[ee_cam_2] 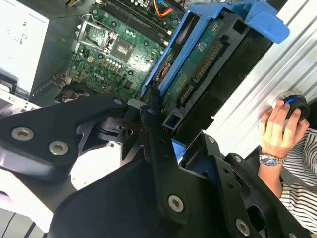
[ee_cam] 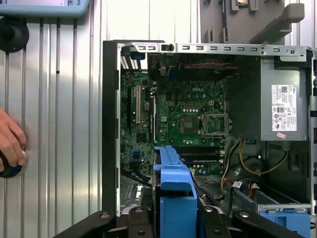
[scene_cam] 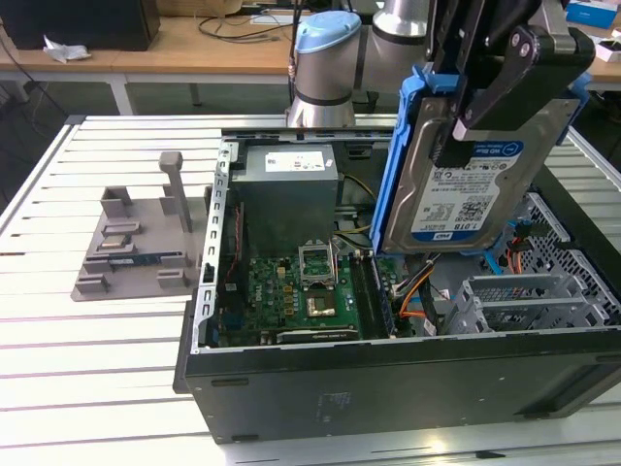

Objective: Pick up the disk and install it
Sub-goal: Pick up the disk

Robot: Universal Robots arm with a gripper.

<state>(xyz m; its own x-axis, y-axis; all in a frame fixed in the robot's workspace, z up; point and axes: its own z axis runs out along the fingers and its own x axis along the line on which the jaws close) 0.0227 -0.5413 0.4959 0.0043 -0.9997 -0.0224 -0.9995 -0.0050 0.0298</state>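
Blue-framed disk [scene_cam: 477,189] clamped in tool [scene_cam: 452,136], over case [scene_cam: 388,374]

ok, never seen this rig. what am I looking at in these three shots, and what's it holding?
One robot arm works over an open computer case lying on a slatted metal table. The exterior view looks on from off the arm; both wrist views ride on the arm, looking down past its black pincer. The pincer is shut on the disk, a silver drive in a blue frame, held on edge above the case. Beside the case sits a grey fixture. A person's hand rests on a round knob.
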